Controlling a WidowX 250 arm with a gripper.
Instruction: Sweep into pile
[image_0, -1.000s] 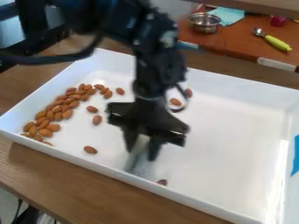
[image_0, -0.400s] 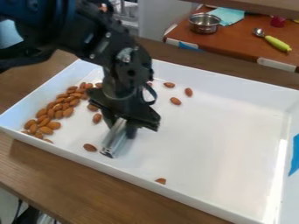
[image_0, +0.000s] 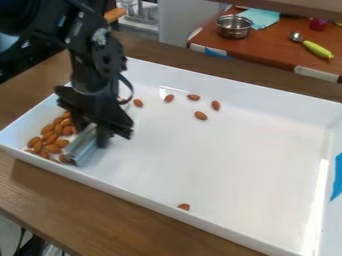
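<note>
My gripper (image_0: 92, 134) hangs low over the left part of the white tray (image_0: 234, 165), shut on a silvery metal tool (image_0: 83, 146). The tool's lower end is down at the tray floor, right beside the pile of almonds (image_0: 51, 140) along the left wall. The gripper hides the upper part of that pile. Several loose almonds (image_0: 200, 115) lie apart near the back wall, and a single almond (image_0: 184, 206) lies by the front wall.
The tray stands on a wooden table (image_0: 87, 200). On a second table behind are a metal pot (image_0: 234, 26), a teal cloth (image_0: 261, 18) and a spoon with a yellow-green handle (image_0: 317, 49). Blue tape (image_0: 338, 177) marks the tray's right wall.
The arm and the tool have moved left across the tray to the pile. A loose almond near the front left is now at the tool's end. Back almonds the arm had covered are now visible.
</note>
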